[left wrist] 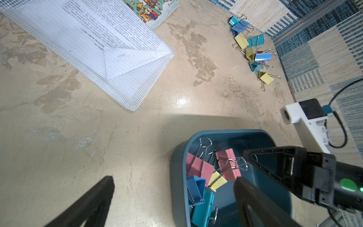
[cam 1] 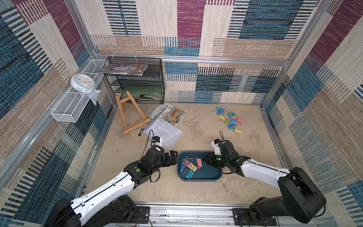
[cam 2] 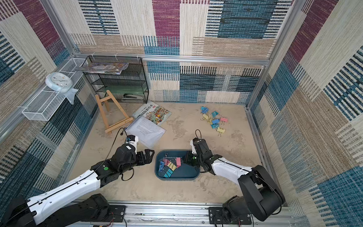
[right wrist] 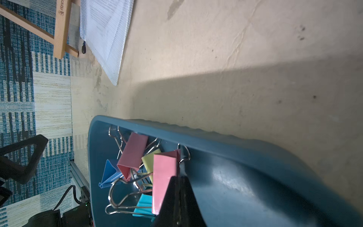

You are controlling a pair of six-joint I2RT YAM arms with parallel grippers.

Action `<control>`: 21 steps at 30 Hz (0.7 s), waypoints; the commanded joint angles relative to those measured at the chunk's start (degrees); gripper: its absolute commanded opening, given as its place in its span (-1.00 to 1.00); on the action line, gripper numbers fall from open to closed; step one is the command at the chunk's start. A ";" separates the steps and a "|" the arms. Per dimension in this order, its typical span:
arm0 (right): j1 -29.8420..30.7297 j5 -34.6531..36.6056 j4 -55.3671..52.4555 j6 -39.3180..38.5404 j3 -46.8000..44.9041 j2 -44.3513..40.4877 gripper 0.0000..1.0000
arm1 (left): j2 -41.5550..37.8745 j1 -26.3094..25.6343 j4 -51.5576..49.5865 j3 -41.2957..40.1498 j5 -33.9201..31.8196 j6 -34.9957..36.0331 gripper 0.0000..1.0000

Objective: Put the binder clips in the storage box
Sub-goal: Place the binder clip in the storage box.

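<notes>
Right wrist view: pink binder clip (right wrist: 164, 182) pinched in the closed right gripper (right wrist: 177, 182), inside the teal storage box (right wrist: 245, 188) among other binder clips (right wrist: 125, 159). Loose clips (cam 1: 229, 121) lie well apart on the surface (cam 1: 193, 193). Left gripper (cam 1: 173, 158) open beside the box.

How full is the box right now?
Partly filled: clips are piled at one end of the box, and the rest of its floor is bare. Loose clips lie out on the table.

Box (cam 1: 208, 175) — shallow dark-teal tub, front centre, holding a heap of pastel clips (cam 1: 189, 167), one pink clip (cam 1: 199, 162) upright; loose clips (cam 1: 230, 120) — blue, yellow, teal, pink — clustered well apart, far right.
</notes>
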 commanded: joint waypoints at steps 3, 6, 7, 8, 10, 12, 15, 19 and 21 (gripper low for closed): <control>0.71 1.58 2.78 0.86 -0.22 2.04 -0.88 | -0.35 0.02 -0.24 0.58 0.22 0.11 0.99; 1.14 2.18 1.79 0.01 -0.03 1.69 -0.68 | -0.83 0.01 -0.69 0.40 -0.20 0.19 0.99; 1.25 2.98 0.43 -0.34 0.29 1.19 -0.57 | -0.94 0.01 -0.77 0.32 -0.30 0.23 0.99; 1.22 4.32 -1.35 -0.93 0.71 0.43 -0.43 | -1.22 0.01 -0.73 0.18 -0.47 0.23 0.99; 1.22 6.73 -3.92 -2.58 0.98 -1.99 -0.13 | -1.50 0.01 -0.69 0.06 -0.62 0.20 0.99; 1.22 9.25 -5.85 -3.77 1.10 -5.11 0.08 | -1.66 0.01 -0.77 0.05 -0.73 0.17 0.99; 1.22 14.05 -9.07 -5.30 2.17 -9.77 0.31 | -1.65 0.01 -0.75 0.27 -0.76 0.25 0.99; 0.99 25.43 -11.89 -7.16 5.42 -14.91 0.44 | -1.69 0.01 -1.10 0.71 -0.62 0.58 0.99; -0.32 30.00 -12.37 -10.08 7.38 -15.98 0.52 | -2.04 0.01 -1.44 0.84 -0.73 0.75 0.99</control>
